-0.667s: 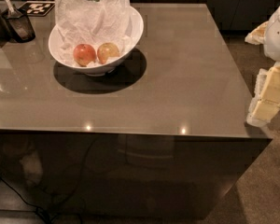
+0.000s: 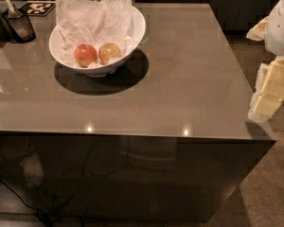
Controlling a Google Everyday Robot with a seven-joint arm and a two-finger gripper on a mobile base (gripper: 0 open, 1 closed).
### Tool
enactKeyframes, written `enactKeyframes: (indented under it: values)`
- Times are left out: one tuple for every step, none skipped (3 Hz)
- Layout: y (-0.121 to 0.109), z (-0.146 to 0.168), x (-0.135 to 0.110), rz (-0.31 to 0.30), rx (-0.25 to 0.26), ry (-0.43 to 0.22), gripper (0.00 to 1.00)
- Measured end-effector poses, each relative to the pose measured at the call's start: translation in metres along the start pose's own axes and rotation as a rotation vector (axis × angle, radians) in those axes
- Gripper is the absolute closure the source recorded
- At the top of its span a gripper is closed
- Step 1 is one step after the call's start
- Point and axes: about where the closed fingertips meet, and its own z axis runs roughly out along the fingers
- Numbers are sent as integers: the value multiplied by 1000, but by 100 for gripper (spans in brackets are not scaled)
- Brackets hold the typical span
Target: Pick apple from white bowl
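Apple in the white bowl, upper left of frame, on crumpled paper, just right of a redder apple. Gripper at the right edge, mid-height, off the table's side and well apart from the bowl; it is open. Glossy grey-brown table; dark container at upper left; carpet at lower right.

apple in bowl, end effector right
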Motion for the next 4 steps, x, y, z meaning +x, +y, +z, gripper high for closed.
enactKeyframes:
  values:
    - [-21, -6, -17, -16, -6, 34, 0]
    - [-58, -7, -63, -76, 12, 35, 0]
    - [-67, -12, -82, -97, 48, -1, 0]
    - [-74, -11, -91, -108, 73, -16, 0]
